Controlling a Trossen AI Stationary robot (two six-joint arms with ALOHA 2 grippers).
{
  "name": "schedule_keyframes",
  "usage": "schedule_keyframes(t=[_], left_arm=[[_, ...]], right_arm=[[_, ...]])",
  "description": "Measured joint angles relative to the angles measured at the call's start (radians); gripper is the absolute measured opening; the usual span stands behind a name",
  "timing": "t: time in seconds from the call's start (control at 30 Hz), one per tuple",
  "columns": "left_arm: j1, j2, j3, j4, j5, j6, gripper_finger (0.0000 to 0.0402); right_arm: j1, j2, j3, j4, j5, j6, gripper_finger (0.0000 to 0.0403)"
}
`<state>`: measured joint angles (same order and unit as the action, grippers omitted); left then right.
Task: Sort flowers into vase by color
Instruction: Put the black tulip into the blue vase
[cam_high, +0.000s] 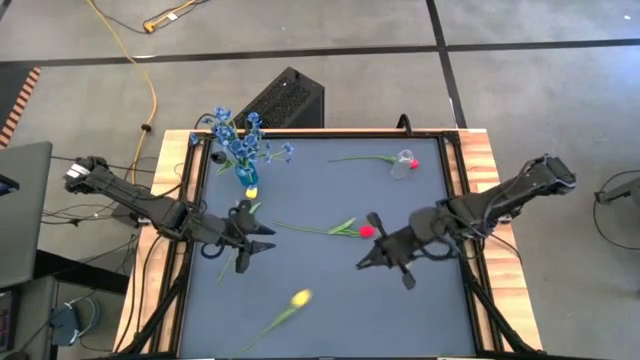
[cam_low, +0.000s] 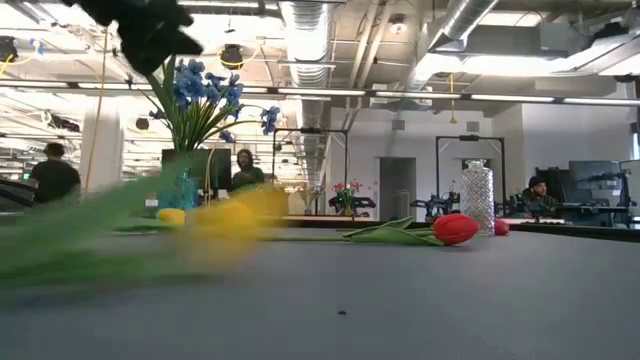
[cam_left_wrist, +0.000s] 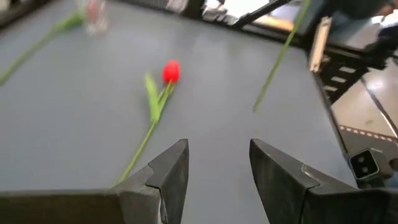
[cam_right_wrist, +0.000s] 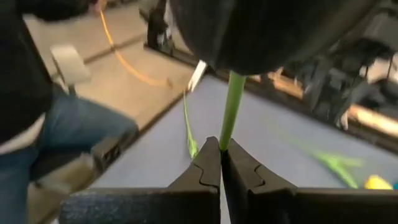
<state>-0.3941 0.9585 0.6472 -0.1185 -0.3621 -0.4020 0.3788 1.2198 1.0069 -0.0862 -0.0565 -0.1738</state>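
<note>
Two vases: a blue vase (cam_high: 245, 177) at the table's far left and a clear vase (cam_high: 403, 163) at the far right, well apart.
Blue vase contents: a bunch of blue flowers (cam_high: 236, 135) standing upright; a yellow bloom (cam_high: 251, 191) lies just beside its base.
Clear vase: a red tulip (cam_high: 413, 163) shows right at it, its stem running off to the left; whether it sits inside cannot be told.
Loose on the table: a second red tulip (cam_high: 366, 231) at mid-table, with a green leafy stem, and a yellow tulip (cam_high: 300, 297) near the front edge.
Low view only: the clear vase stands upright and looks ribbed; the yellow tulip is a blur close to the lens.
Right wrist view only: the right gripper (cam_right_wrist: 220, 146), fingers pressed together, pinches a thin green stem (cam_right_wrist: 231, 106); its bloom is hidden.
Left gripper (cam_left_wrist: 217, 149): fingers partly apart, holding nothing, above the table left of the mid-table red tulip.
</note>
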Motion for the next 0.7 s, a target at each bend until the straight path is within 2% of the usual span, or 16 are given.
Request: schedule_keyframes(t=[0.17,0.27,0.33,0.43,0.53,0.7], left_arm=[[-0.001,0.082,0.000,0.146,-0.002,0.140,0.0158],[0.000,0.126,0.000,0.109,-0.018,0.161,0.0158],[0.001,0.138,0.000,0.087,0.010,0.151,0.0158],[0.001,0.119,0.000,0.061,0.075,0.114,0.0158],[0.001,0.082,0.000,0.032,0.096,0.079,0.0158],[0.001,0.019,0.000,0.019,0.135,0.084,0.0158]], right_arm=[[-0.082,0.080,0.000,0.146,-0.025,-0.008,0.0024],[-0.127,0.126,-0.001,0.160,-0.026,-0.004,0.0025],[-0.146,0.152,-0.002,0.167,-0.053,0.016,0.0027],[-0.164,0.174,-0.002,0.188,-0.152,0.054,0.0027],[-0.162,0.178,-0.002,0.208,-0.219,0.069,0.0026],[-0.144,0.178,-0.002,0.297,-0.239,0.068,0.0027]])
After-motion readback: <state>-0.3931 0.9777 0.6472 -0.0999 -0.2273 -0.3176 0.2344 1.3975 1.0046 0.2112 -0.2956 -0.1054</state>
